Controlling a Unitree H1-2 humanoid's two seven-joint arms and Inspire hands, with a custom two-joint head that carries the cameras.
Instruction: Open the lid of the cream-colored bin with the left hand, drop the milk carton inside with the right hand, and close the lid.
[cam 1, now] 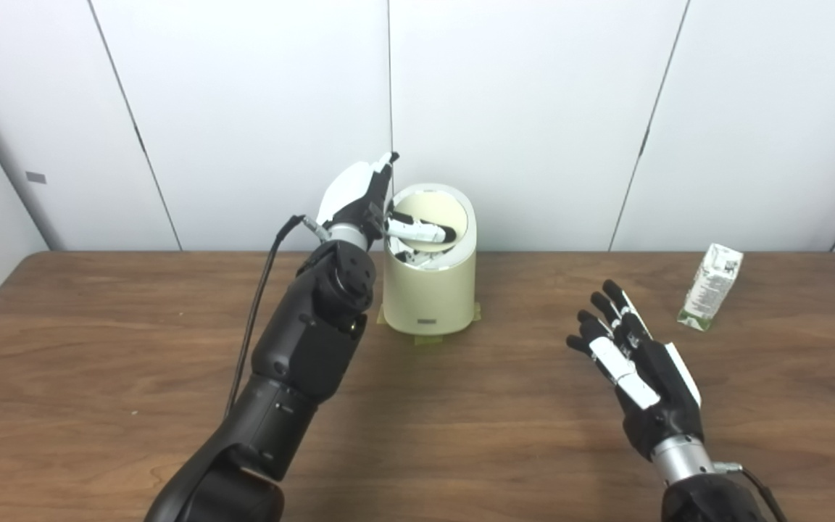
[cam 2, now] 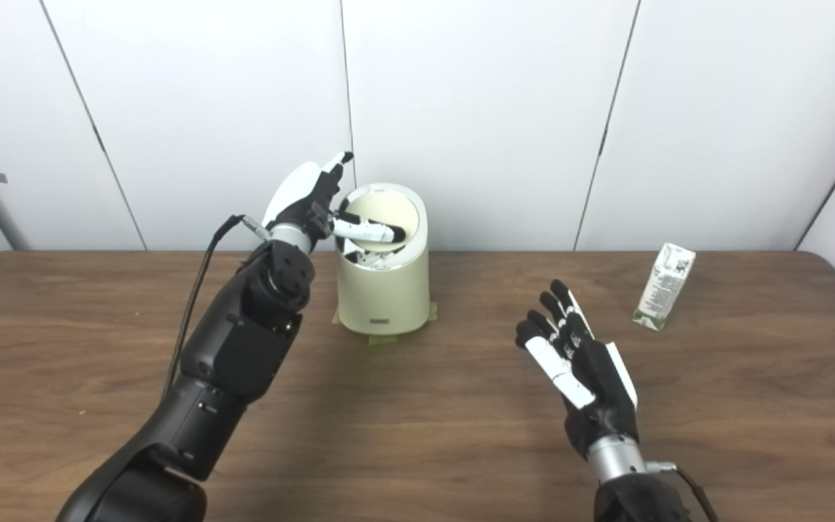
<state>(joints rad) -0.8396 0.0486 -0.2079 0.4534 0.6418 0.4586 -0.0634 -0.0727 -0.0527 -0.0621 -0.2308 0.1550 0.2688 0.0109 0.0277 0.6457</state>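
The cream-colored bin (cam 1: pixel 430 290) stands at the back of the wooden table (cam 1: pixel 461 435), near the wall, its lid (cam 1: pixel 438 217) sitting within the rim. The left hand (cam 1: pixel 377 210) is at the bin's mouth, a finger reaching across the lid's top face — whether it grips the lid or just presses on it is hard to tell. The right hand (cam 2: pixel 577 362) hovers over the table, fingers spread, holding nothing. The milk carton (cam 2: pixel 665 286) stands near the table's right end — well apart from both hands.
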